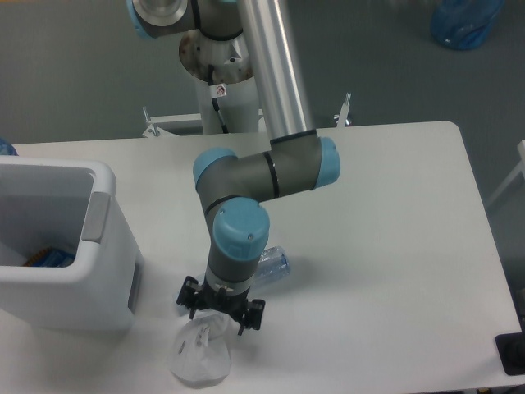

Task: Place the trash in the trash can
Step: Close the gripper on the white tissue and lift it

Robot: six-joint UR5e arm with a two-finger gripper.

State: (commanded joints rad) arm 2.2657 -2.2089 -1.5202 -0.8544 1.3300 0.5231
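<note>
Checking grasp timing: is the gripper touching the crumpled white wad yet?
Cannot tell. The one camera view shows the gripper overlapping the wad top, with no visible gap or contact.

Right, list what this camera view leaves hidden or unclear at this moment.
- Bottle: only its right end and a bit of its left end show; the arm's wrist covers the rest.
- Gripper: seen from above, so whether it touches the white wad cannot be told.
- Trash can: cut off by the left edge; its near wall hides most of the inside.
</note>
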